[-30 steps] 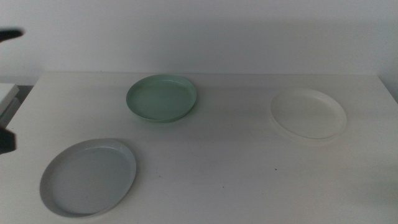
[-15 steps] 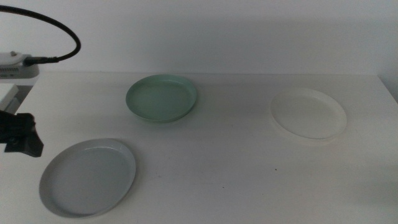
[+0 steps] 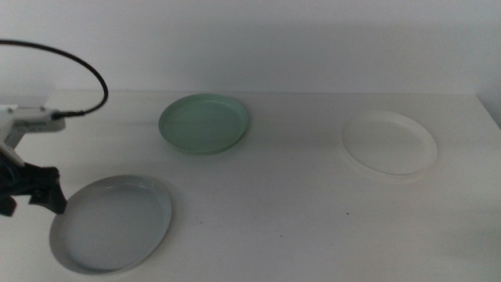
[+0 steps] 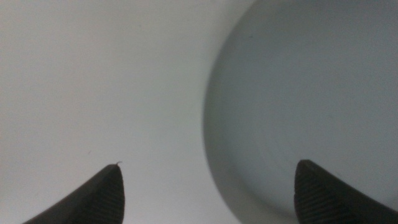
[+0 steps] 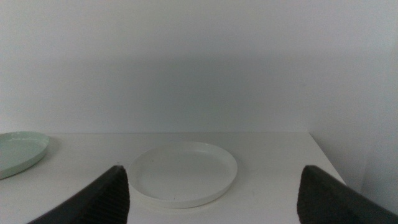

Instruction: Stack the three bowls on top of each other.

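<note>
The grey bowl (image 3: 111, 222) lies at the table's front left. The mint green bowl (image 3: 203, 123) lies at the back centre. The white bowl (image 3: 388, 142) lies at the right. My left gripper (image 3: 33, 196) is open at the grey bowl's left rim. In the left wrist view the gripper (image 4: 208, 186) has one jaw over the bare table and one over the grey bowl (image 4: 298, 99), with the rim between them. My right gripper (image 5: 214, 193) is open and out of the middle view. Its view shows the white bowl (image 5: 183, 172) ahead and the green bowl's edge (image 5: 18, 152).
The white table (image 3: 282, 211) ends at a white wall behind. A black cable (image 3: 78, 63) arcs over the left arm. The table's right edge runs close to the white bowl.
My left arm has come in from the left and moved down and right, so its gripper now stands at the grey bowl's left rim. The bowls have not moved.
</note>
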